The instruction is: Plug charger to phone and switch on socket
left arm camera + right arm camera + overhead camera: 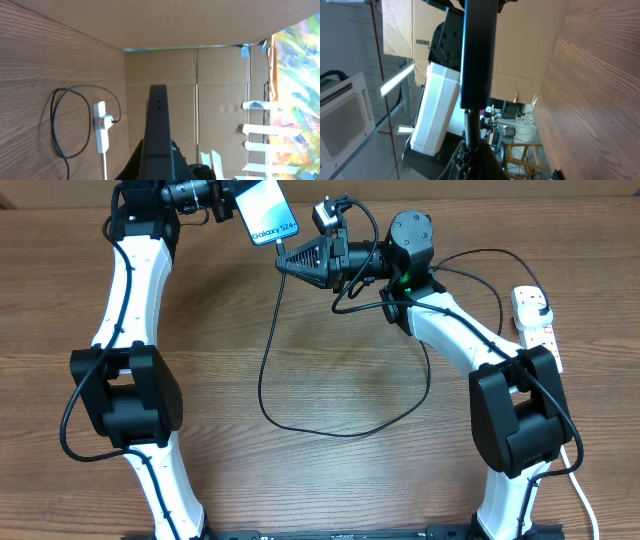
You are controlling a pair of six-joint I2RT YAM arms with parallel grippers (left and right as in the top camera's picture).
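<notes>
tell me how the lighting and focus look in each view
Overhead: even light, sharp, text on the phone readable, only soft shadows on the table. Left wrist: phone's dark edge slightly soft, right side overexposed. Right wrist: phone edge nearly black against a bright background.

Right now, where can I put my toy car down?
Best is the bare table at the front, below the cable loop, between the left arm and right arm. There's also room between the left arm and the cable. It's crowded at the back, where the left hand and right hand meet at the phone, and on the right by the socket.
</notes>
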